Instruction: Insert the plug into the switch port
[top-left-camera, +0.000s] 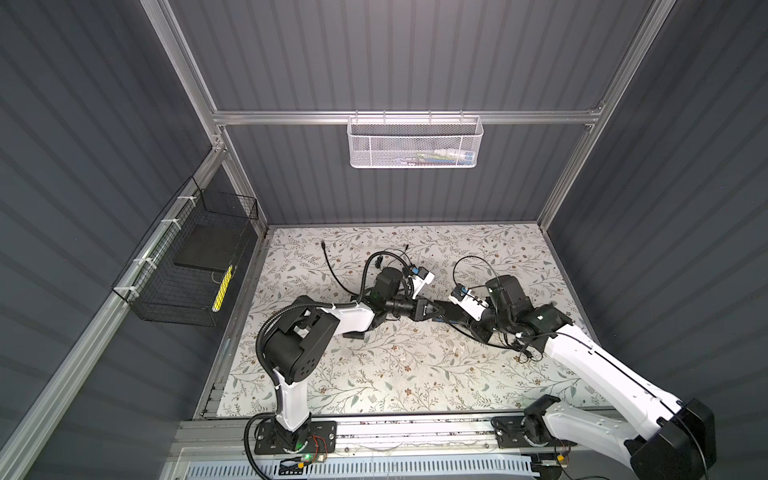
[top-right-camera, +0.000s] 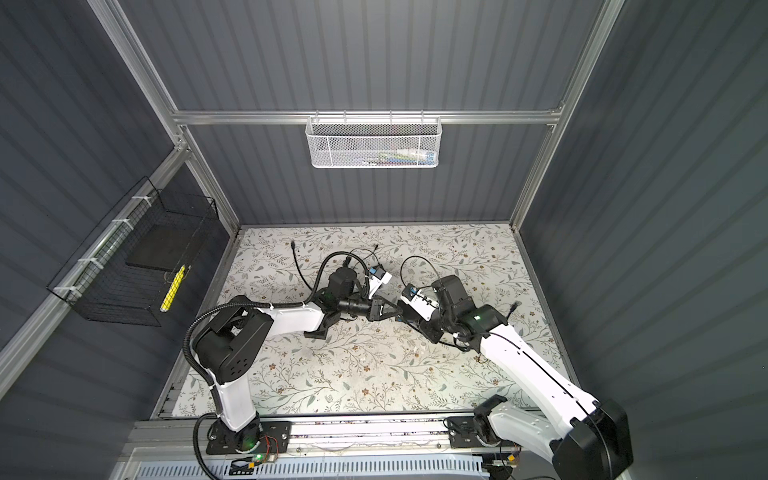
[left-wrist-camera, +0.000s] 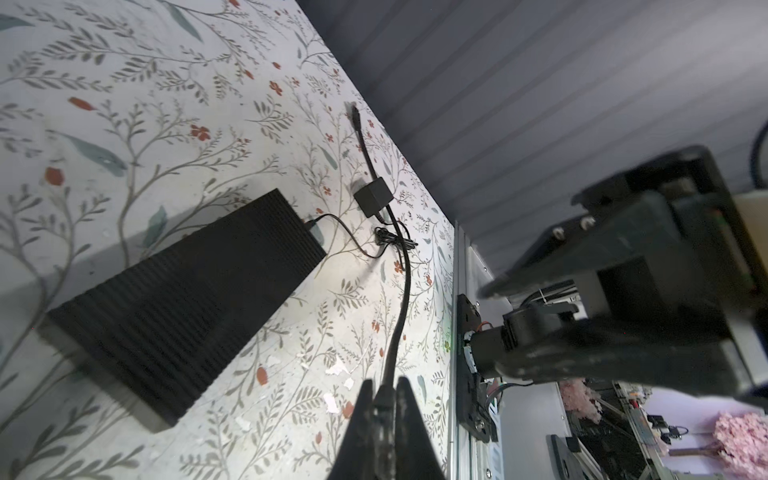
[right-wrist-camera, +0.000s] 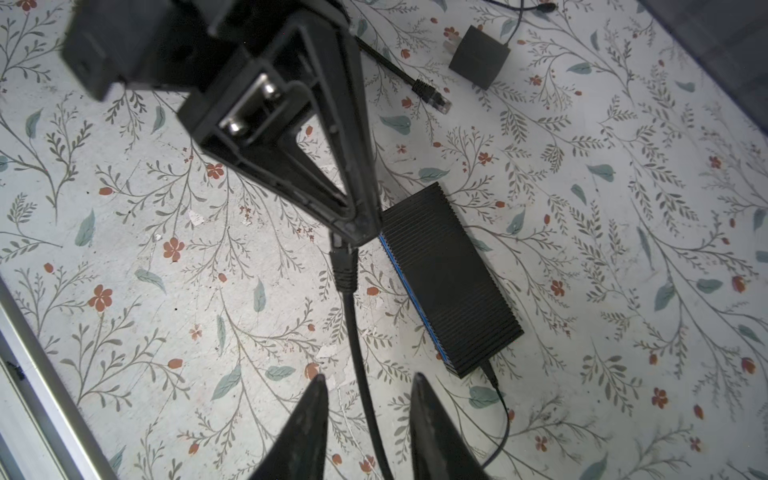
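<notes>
The right gripper (right-wrist-camera: 369, 376) is open. Its two tapered black fingers (right-wrist-camera: 307, 428) stand apart, and one thick, round black cable (right-wrist-camera: 355, 332) runs between them with a gap on each side.

Further along that cable is the plug (right-wrist-camera: 344, 270), a short piece with a ribbed black boot. It is pinched at the very tip of the left gripper (right-wrist-camera: 351, 230), whose jaws are closed on it. The boot end faces the right gripper, and the nose is hidden behind the left fingers. The plug's long axis runs roughly along the switch's blue-edged long side rather than at it. The plug sits just beside one corner of that side, apart from the switch (right-wrist-camera: 451, 274) and not yet in a port. How high it is held I cannot tell.

The switch is one flat, rectangular black box with a finely ribbed top, lying on the matte, floral-printed table (right-wrist-camera: 166, 199). One thin cord (right-wrist-camera: 500, 415) leaves its short end nearest the right gripper.

Beyond the switch's opposite short end, well apart from it, lies another cable's plug (right-wrist-camera: 436, 99), clear-tipped and loose on the table. Just beside that plug is one black cube-shaped adapter (right-wrist-camera: 480, 58).

Farthest from the switch, two baskets hang on the ribbed walls. One is white mesh (top-left-camera: 374, 145) and the other is black wire (top-left-camera: 166, 307).
</notes>
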